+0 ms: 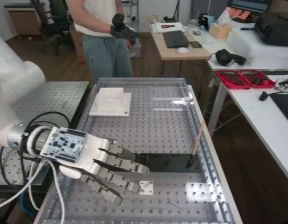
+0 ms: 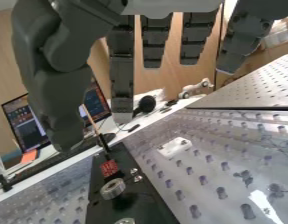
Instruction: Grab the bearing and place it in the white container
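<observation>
Fingers (image 1: 118, 179): we see them released
Bearing (image 2: 117, 184): on black plate (image 2: 148, 206), apart from them
White container (image 1: 111, 101): well apart too

The fingers (image 2: 58, 95) of my hand (image 1: 123, 166) look like matt, hard plastic, smooth along their sides. Its white shell has a soft satin look. I see the bearing (image 2: 115, 187) as smooth, bright metal with a shiny rim, and the black plate (image 2: 143, 210) under it as smooth and faintly glossy. My worktop (image 1: 158, 129) looks like grey metal, pierced by its rows of holes and throwing back glossy highlights. The white container (image 1: 109, 102) looks like plain matt plastic, smooth all over. The thin stick (image 1: 198, 137) looks like bare wood. The small white block (image 2: 174, 147) appears to be smooth plastic, set with metal screws.
</observation>
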Controlling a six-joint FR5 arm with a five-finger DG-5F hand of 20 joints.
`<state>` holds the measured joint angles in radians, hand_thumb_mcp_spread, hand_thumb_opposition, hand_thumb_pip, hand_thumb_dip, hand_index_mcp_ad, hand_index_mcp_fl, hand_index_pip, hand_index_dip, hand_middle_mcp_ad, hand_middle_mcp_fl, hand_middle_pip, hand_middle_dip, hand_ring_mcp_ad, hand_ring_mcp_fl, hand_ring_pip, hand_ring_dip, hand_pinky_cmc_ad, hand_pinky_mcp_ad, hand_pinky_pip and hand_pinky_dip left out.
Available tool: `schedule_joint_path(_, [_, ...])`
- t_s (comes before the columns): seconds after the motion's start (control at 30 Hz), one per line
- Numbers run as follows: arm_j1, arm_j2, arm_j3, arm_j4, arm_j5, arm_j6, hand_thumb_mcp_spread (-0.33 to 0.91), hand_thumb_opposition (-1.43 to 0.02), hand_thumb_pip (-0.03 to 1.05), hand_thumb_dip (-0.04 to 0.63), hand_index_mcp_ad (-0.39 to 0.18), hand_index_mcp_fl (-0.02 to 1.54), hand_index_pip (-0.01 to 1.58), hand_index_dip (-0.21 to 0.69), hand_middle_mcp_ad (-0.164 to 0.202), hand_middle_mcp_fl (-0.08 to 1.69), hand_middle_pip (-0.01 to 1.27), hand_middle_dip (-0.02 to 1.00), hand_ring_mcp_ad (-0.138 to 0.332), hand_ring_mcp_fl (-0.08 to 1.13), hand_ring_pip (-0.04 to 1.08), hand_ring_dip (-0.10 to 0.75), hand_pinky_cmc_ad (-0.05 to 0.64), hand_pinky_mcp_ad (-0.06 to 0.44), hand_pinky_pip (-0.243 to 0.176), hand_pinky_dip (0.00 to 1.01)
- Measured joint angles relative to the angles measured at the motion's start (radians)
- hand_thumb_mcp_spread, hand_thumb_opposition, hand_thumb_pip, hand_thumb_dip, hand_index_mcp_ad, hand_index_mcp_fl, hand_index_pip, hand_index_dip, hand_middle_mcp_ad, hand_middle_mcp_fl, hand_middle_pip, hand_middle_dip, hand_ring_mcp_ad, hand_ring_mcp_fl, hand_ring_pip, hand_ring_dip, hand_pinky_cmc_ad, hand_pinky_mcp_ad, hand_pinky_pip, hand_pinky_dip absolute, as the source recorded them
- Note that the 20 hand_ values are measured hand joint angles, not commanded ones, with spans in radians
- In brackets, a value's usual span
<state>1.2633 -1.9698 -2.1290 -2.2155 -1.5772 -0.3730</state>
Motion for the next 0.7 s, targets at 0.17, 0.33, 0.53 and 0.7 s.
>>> schedule_joint_path(0.17, [0.043, -0.004, -0.018, 0.025, 0.116, -0.002, 0.46, -0.77, 0.46, 0.206, -0.073, 0.36, 0.96, 0.126, 0.028, 0.02, 0.15, 0.17, 0.150, 0.01, 0.11, 0.087, 0.365, 0.293, -0.075, 0.19])
schedule_joint_path(0.33, [0.077, -0.027, -0.027, 0.051, 0.184, 0.021, 0.46, -0.77, 0.46, 0.204, -0.073, 0.33, 1.05, 0.140, 0.024, 0.02, 0.14, 0.17, 0.150, 0.01, 0.11, 0.087, 0.365, 0.297, -0.075, 0.18])
schedule_joint_path(0.53, [0.089, -0.044, -0.024, 0.058, 0.184, 0.019, 0.47, -0.77, 0.46, 0.204, -0.073, 0.27, 1.14, 0.173, 0.028, 0.02, 0.14, 0.18, 0.150, 0.01, 0.11, 0.087, 0.365, 0.293, -0.075, 0.18])
schedule_joint_path(0.7, [0.092, -0.052, -0.026, 0.067, 0.180, 0.012, 0.47, -0.77, 0.46, 0.222, -0.073, 0.26, 1.20, 0.204, 0.028, 0.02, 0.15, 0.19, 0.150, 0.01, 0.11, 0.087, 0.365, 0.293, -0.075, 0.18])
